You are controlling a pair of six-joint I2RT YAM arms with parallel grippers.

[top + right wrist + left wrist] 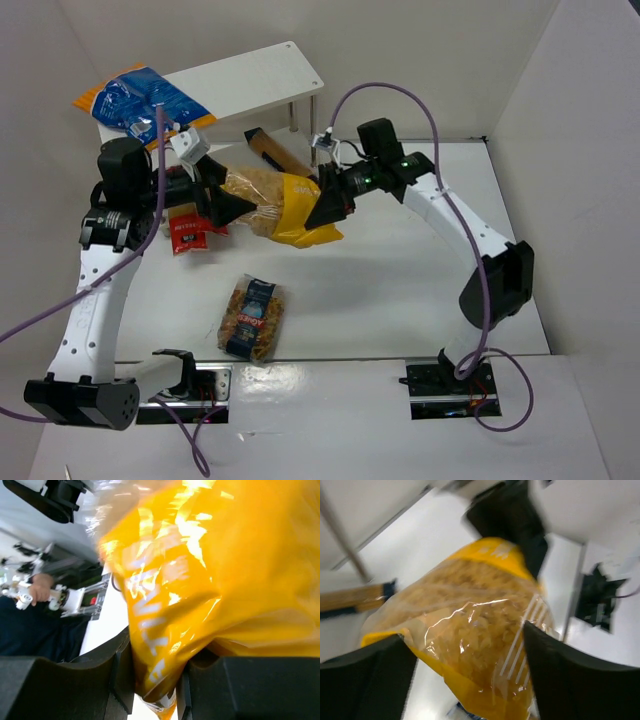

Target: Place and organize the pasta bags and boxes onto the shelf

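Observation:
The yellow bag with a clear pasta window (285, 205) hangs above the table between both grippers. My left gripper (228, 203) is letting go of its window end, with jaws wide and both fingers against the bag's sides in the left wrist view (470, 680). My right gripper (325, 205) is shut on its yellow end, pinching the film (155, 680). The blue-and-orange bag (140, 100) lies on the top left of the white shelf (250, 75). A red spaghetti pack (188, 233) lies under my left arm. The small clear blue-labelled bag (252, 318) lies on the table in front. The tan box (272, 148) lies by the shelf legs.
The shelf's thin metal legs (291, 115) stand just behind the held bag. White walls close in the table on the left, back and right. The arm bases (440, 385) sit at the near edge.

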